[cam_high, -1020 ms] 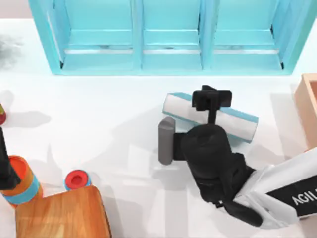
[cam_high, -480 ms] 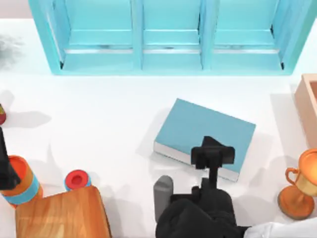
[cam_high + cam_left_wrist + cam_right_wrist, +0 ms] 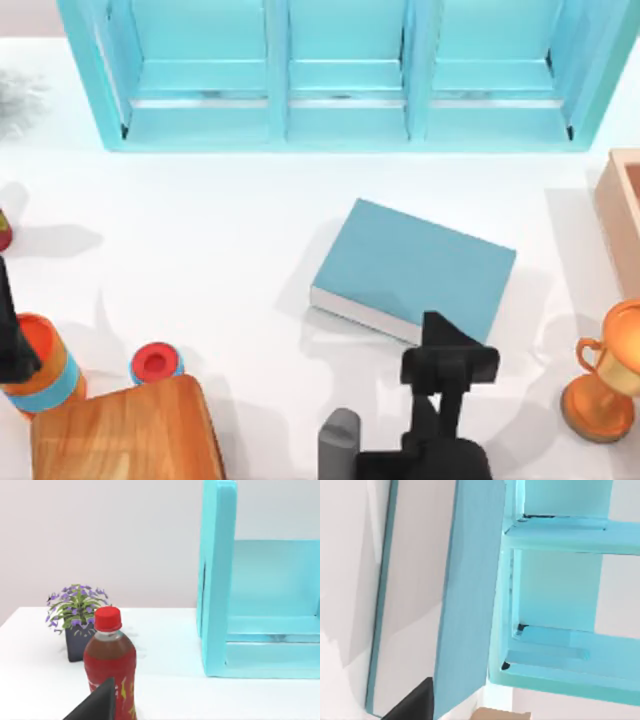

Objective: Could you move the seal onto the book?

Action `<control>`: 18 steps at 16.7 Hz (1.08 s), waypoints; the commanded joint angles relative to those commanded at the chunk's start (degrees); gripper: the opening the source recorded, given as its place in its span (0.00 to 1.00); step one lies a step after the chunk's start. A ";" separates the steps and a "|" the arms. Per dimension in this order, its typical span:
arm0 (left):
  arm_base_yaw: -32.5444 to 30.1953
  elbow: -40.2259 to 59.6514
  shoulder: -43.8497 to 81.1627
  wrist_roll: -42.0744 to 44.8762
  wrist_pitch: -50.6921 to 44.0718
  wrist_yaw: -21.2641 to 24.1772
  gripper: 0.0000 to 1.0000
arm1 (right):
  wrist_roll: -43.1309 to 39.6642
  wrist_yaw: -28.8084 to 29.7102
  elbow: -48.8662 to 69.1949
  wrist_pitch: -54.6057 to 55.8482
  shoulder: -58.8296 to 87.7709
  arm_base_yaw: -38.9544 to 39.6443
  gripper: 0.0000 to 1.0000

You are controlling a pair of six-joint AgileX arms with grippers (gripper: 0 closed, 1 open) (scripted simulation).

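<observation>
Now the book (image 3: 415, 265) lies flat on the tabletop, teal cover up and white page edge towards the near side, right of centre and just in front of the blue shelf unit (image 3: 340, 80).

A second ago it stood tipped on its edge under the right gripper (image 3: 449, 362). Half a second ago it was already down. Since then the right gripper has backed off to the near edge, and it now sits just beside the book's near right corner, apart from it. A trophy hidden a second ago is in view at the right. We cannot tell whether either gripper is open or closed.

Our reading is that the cover is now a usable landing surface, so the preparatory step looks done and the placing itself has not begun. Nothing rests on the cover. We cannot tell where the seal sits.

The left arm (image 3: 10, 345) stays parked at the left edge, over the orange cylinder with a blue band (image 3: 45, 380). Nothing on that side has shifted.
</observation>
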 joint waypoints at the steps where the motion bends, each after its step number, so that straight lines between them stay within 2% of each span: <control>1: 0.00 0.00 0.00 0.00 0.00 0.00 1.00 | -0.08 -0.14 0.27 0.03 0.25 -0.26 1.00; 5: 0.00 0.00 0.00 0.00 0.00 0.00 1.00 | 0.37 -2.15 2.55 -3.17 1.61 -3.44 1.00; 9: 0.00 0.00 0.00 0.00 0.00 0.00 1.00 | 2.24 -9.39 10.48 -14.51 5.14 -14.37 1.00; 13: 0.00 0.00 0.00 0.00 0.00 0.00 1.00 | 5.75 -21.05 22.42 -30.28 8.12 -30.34 1.00; 18: 0.00 0.00 0.00 0.00 0.00 0.00 1.00 | 11.73 -39.48 39.24 -52.15 9.93 -53.87 1.00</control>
